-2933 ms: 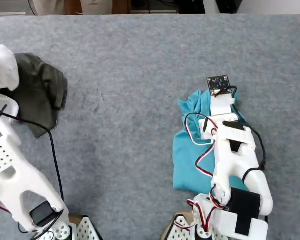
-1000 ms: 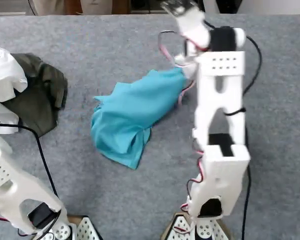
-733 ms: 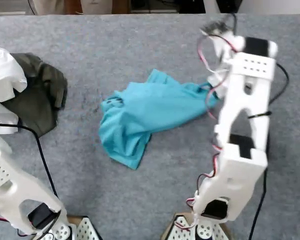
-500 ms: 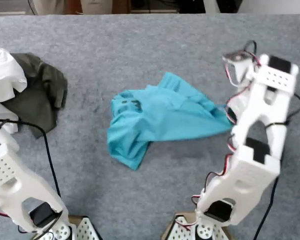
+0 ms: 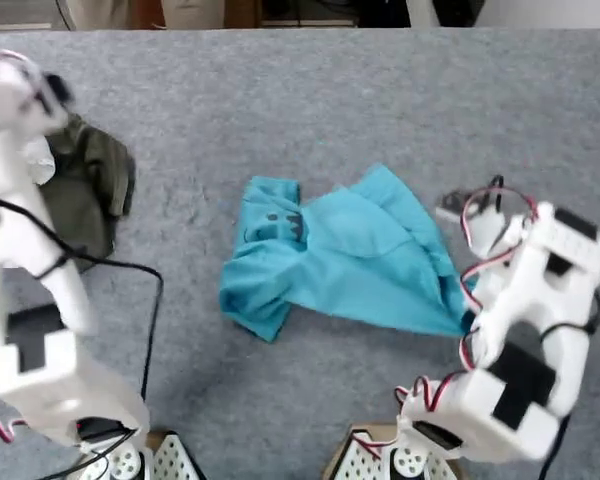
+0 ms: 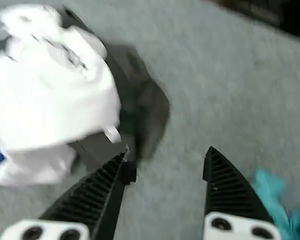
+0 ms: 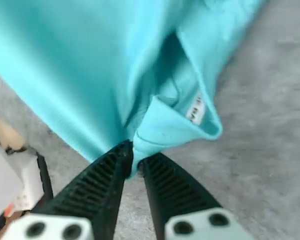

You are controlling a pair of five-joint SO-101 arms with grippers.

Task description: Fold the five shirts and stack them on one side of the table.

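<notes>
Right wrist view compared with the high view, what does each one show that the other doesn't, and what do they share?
The right wrist view adds close detail: the right gripper shut on a fold of the turquoise cotton shirt, with a small white label on the cloth nearby. The high view adds the layout: a crumpled dark olive shirt on the left arm's side of the table. Both share that turquoise shirt, lying rumpled, and the grey felt table.

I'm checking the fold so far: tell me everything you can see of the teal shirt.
The teal shirt is thin, soft-looking cloth, lying crumpled and unfolded on the grey table near its middle, one end bunched. Its opposite edge is pinched in the right gripper, shut on it, beside a small white label.
</notes>
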